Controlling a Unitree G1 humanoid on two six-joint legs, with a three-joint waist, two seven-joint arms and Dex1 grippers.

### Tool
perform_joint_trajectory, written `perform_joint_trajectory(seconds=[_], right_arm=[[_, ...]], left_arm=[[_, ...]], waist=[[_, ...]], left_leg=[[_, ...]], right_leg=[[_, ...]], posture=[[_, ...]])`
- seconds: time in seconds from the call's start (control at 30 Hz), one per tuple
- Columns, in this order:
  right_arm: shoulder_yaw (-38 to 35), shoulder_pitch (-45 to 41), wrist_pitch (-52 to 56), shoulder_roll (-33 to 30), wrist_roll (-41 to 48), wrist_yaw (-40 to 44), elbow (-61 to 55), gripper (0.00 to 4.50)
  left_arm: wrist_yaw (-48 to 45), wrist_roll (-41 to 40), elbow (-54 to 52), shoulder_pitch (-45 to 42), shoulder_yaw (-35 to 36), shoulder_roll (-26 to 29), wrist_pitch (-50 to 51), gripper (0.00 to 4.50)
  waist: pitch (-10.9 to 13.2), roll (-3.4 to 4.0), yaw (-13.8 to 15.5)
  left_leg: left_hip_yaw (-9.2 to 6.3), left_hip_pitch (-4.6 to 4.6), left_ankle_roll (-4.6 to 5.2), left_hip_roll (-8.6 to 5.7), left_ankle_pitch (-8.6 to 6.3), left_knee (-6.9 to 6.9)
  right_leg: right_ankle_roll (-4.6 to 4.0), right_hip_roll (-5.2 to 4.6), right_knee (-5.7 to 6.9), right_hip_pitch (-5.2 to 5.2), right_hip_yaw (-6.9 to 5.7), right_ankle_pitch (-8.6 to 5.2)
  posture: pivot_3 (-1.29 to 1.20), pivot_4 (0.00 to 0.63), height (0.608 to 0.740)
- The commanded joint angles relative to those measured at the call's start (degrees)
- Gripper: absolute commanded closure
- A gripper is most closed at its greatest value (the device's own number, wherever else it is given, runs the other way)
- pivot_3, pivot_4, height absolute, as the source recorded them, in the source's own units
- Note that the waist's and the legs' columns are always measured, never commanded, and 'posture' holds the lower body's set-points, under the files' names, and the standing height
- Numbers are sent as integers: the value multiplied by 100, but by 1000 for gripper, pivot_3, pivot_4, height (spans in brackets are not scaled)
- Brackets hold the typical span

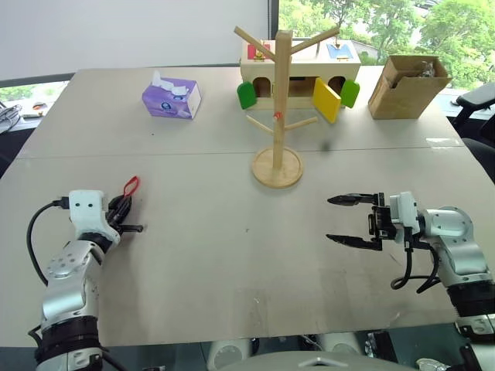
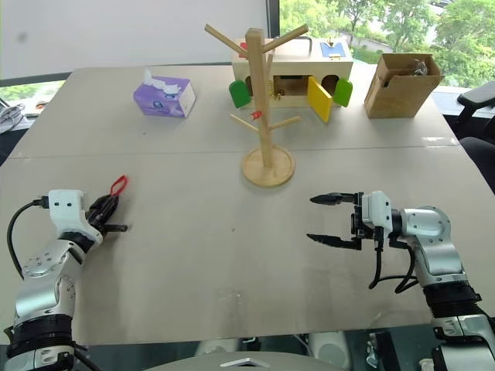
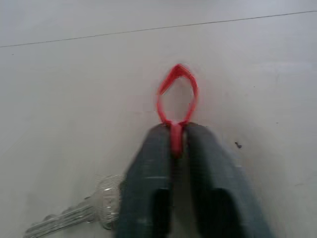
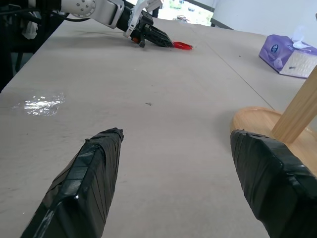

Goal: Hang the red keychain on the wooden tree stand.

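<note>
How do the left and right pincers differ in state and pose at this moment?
The left pincer is shut on the red keychain, pinching the strap's base, while the right pincer stands wide open and holds nothing. The left pincer is low at the table near its left edge; the right pincer points across toward the left, near the wooden tree stand. Both have black fingers.

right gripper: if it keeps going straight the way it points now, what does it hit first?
Probably nothing near. The right gripper, jaws open, points across the table toward the left gripper, which is shut on the red keychain. The wooden tree stand sits off to one side, though depth is unclear.
</note>
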Motion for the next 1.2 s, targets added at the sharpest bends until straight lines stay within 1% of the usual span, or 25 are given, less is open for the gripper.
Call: perform_joint_trajectory(seconds=[0.03,0.13,0.2,0.33,0.37,0.43,0.57,0.63,0.8,0.97,1.1,1.2], right_arm=[[-208,-69,38,-88,165,-36,-87,757],[-373,-35,360,-222,364,-141,-274,757],[-565,-44,668,-375,531,-303,-467,757],[-1056,-98,1305,-697,865,-726,-761,757],[-1167,-111,1502,-778,966,-822,-836,757],[-1455,-148,1918,-971,1234,-1028,-1032,757],[-1886,-218,2812,-1288,1903,-1414,-1553,757],[-2047,-237,3213,-1428,2185,-1549,-1727,757],[-2279,-334,3458,-1601,2251,-1682,-1777,757],[-2393,-343,3516,-1738,2204,-1689,-1754,757],[-2478,-321,3598,-1826,2231,-1685,-1803,757],[-2503,-237,3624,-1829,2224,-1693,-1893,757]], left_arm=[[60,101,29,60,13,-2,-9,4452],[71,106,-176,45,-10,-31,-45,4452],[58,181,-757,68,-170,-29,-90,4452],[323,43,-2218,-35,-447,-405,144,4452],[390,90,-2464,-55,-541,-499,157,4452],[572,100,-3020,-159,-761,-752,190,4452],[781,195,-3777,-418,-1202,-1113,210,4452],[845,204,-4023,-551,-1429,-1280,244,4452],[825,361,-4289,-923,-2246,-1738,138,4452],[690,475,-3990,-1145,-2768,-2054,-29,4452],[619,621,-3678,-1358,-3079,-2295,-249,4452],[562,613,-3541,-1431,-3156,-2413,-369,4452]], waist=[[0,0,0],[0,0,1],[1,0,9],[3,-12,98],[2,-12,121],[3,-11,137],[3,-11,142],[3,-11,138],[3,-13,143],[4,-13,145],[4,-13,146],[4,-13,142]], left_leg=[[0,0,0,0,0,0],[1,0,0,0,0,0],[1,-3,0,-1,0,0],[-3,-9,-1,-7,1,4],[-2,-8,-1,-7,1,4],[-2,-6,0,-8,0,4],[-2,-7,18,-10,-10,5],[-4,-7,21,-8,-11,5],[-4,-6,24,-11,-12,6],[-4,-6,24,-15,-12,9],[-5,-6,25,-17,-12,9],[-5,-6,24,-19,-12,10]], right_leg=[[0,0,0,0,0,0],[0,0,0,0,0,0],[0,-2,0,-1,0,0],[0,-21,-2,2,-2,1],[0,-36,-2,2,-1,2],[0,-38,-1,3,-1,2],[-1,-30,-2,4,0,2],[0,-8,-2,5,0,2],[0,3,-2,5,6,2],[3,8,-3,6,8,2],[3,13,-3,5,9,2],[3,15,-3,5,10,2]], posture=[[0,150,740],[0,150,740],[0,150,740],[0,150,740],[0,150,740],[0,150,740],[0,150,740],[0,150,740],[0,150,740],[0,150,740],[0,150,740],[0,150,740]])
